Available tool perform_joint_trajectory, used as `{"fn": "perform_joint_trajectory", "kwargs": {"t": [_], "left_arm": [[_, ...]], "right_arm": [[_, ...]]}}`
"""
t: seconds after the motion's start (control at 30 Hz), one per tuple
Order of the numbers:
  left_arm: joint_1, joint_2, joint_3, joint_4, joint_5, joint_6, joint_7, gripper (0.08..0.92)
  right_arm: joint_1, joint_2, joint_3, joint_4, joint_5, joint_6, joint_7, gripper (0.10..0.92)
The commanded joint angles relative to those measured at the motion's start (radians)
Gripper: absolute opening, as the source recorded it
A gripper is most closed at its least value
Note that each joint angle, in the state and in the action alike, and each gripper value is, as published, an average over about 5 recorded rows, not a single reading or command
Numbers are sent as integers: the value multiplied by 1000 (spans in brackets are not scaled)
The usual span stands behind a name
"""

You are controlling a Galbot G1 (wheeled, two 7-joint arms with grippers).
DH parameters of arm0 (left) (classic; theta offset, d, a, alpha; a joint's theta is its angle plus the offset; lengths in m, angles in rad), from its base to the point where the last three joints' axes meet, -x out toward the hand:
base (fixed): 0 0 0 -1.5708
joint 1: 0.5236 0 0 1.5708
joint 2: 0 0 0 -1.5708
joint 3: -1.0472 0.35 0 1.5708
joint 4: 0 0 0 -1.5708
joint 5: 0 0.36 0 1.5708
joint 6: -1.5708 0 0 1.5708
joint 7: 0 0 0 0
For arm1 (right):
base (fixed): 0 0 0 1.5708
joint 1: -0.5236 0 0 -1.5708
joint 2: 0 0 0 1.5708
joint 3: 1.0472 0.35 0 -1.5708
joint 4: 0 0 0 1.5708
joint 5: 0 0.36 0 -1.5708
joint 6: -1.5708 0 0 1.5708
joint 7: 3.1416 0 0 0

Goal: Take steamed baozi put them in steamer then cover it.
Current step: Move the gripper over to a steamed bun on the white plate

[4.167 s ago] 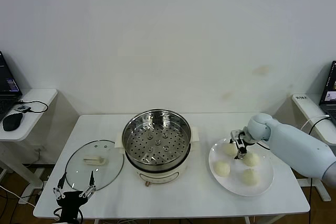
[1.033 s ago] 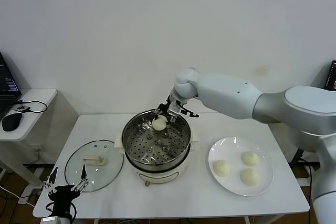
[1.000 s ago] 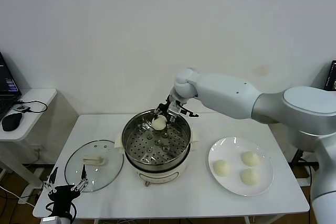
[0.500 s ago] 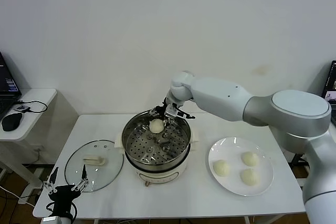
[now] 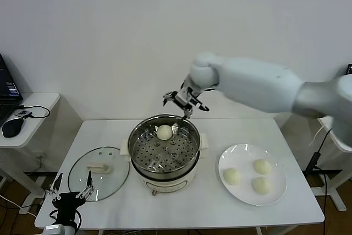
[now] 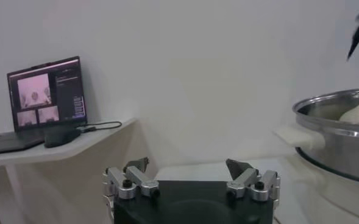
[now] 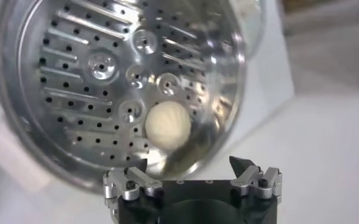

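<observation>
**One bun in the pot, three waiting on the plate**

White wall and a white bench (image 5: 214, 202) framed the scene. One steamed baozi (image 5: 164, 131) sat on the perforated tray of the steamer (image 5: 164, 146), toward the far wall of the pot, directly below the right gripper (image 5: 185, 101), which hung above the far rim with its jaws apart and nothing between them. Three more buns (image 5: 250, 175) lay on a white plate (image 5: 278, 191), well off to that gripper's right.

As a judgement, the risk lay in the remaining loads: a bun set down against the one already near the wall could be squeezed or ride up the rim, and a bun left high would stop the glass lid (image 5: 99, 173) from seating. The lid lay flat on the bench just beyond the left gripper (image 5: 72, 197), which waited at the near bench edge with jaws apart; its small white handle might slip from a shallow pinch.

The right wrist view looked down at a slant and showed the bun (image 7: 167, 123) clear of the jaws and close to the pot wall, which the head view did not settle. The left wrist view caught only the bun's top (image 6: 358, 114) above the rim, plus a laptop (image 6: 43, 102) on a side desk.
</observation>
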Motion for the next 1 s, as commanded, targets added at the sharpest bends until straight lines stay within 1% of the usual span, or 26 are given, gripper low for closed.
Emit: {"fn": "perform_joint_trajectory", "kwargs": {"t": [0.03,0.2,0.37,0.53,0.67,1.0], "left_arm": [[0,2,6,0,1,2,1,823],[-2,11,18,-3,3,6,2,823],[-2,15,25,1,9,8,3,823],[3,13,25,-2,15,10,3,823],[6,10,22,1,18,10,3,823],[12,1,14,3,24,10,3,823]], "right_arm": [[80,-394,-48,321,132,-355,-41,823],[-8,-535,-61,356,58,-347,-42,823],[-159,-581,-28,339,-16,-318,-41,823],[-320,-578,46,317,-49,-303,-44,823],[-427,-555,116,290,-64,-320,-34,823],[-590,-474,205,208,-117,-312,-2,823]]}}
